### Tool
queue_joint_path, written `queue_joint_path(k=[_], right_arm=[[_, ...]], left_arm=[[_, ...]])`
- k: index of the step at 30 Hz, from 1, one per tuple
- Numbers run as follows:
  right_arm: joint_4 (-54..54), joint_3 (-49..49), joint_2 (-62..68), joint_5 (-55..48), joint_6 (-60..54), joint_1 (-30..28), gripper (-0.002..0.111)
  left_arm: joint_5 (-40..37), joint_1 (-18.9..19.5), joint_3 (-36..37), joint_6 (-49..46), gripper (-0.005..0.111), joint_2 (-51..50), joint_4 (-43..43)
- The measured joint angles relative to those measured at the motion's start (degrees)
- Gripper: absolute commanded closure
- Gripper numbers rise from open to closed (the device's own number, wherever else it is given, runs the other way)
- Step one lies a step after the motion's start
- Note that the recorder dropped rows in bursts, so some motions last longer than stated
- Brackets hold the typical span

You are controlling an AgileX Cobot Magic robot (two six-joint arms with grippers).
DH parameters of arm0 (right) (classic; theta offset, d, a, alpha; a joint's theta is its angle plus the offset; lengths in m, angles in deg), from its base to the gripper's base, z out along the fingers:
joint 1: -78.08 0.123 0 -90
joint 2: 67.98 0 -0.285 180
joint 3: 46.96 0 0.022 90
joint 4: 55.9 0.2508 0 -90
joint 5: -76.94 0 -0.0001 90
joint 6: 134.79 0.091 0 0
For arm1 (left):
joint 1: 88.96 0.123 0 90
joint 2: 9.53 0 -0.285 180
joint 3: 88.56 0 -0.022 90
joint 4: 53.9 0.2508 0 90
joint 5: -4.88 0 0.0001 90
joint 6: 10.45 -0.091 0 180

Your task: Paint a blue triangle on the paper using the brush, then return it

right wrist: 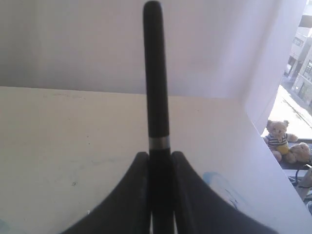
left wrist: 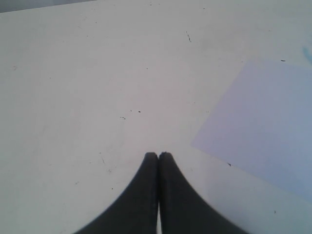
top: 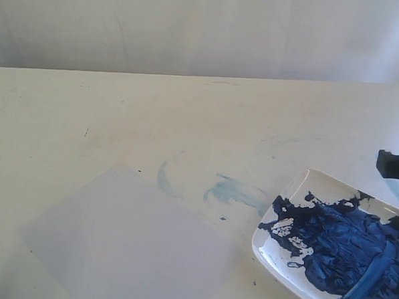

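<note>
Step now: The paper is blank, with no blue triangle on it yet. I think the job is near its start: the brush is in the grip, but no painting is done.
Right end effector: Its two fingers are partly closed and squeeze the brush between them. In the exterior view only a black bit of it shows at the right edge.
Left end effector: Its fingers are pressed together and hold nothing. It hangs over bare bench, with the paper off to one side.
Where the brush is: In the right end effector's grip, near the plate. The end that sticks out is round and black. I cannot see the hairy tip, so I cannot tell if it has paint on it.
Next move: I think the tip needs blue paint from the plate, if it has none. Then the arm must carry the brush over to the paper and press lightly.
Paper: A flat square sheet, pale and a bit see-through, hard to tell from the bench.
Brush: Long, thin and smooth, with a shiny silver ring round it.
Plate: White and shiny with rounded corners. Thick dark blue paint covers most of it.
Bench: Cream, flat and dull, with pale blue smears between paper and plate.
</note>
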Motion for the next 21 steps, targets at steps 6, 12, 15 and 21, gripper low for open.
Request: queue_joint_path(k=[6, 12, 15, 21], right_arm=[[-0.3, 0.0, 5.3, 1.8, -0.5, 0.0, 0.108], [-4.0, 0.0, 9.0, 4.2, 1.1, 0.0, 0.108], [-6.4, 0.1, 10.4, 4.5, 4.3, 0.0, 0.108], [-11.7, 0.1, 11.5, 4.7, 12.6, 0.0, 0.108]], left_arm=[[0.0, 0.0, 0.0, 0.0, 0.107, 0.0, 0.0], [0.0, 0.0, 0.0, 0.0, 0.107, 0.0, 0.0], [0.0, 0.0, 0.0, 0.0, 0.107, 0.0, 0.0], [0.0, 0.0, 0.0, 0.0, 0.107, 0.0, 0.0]])
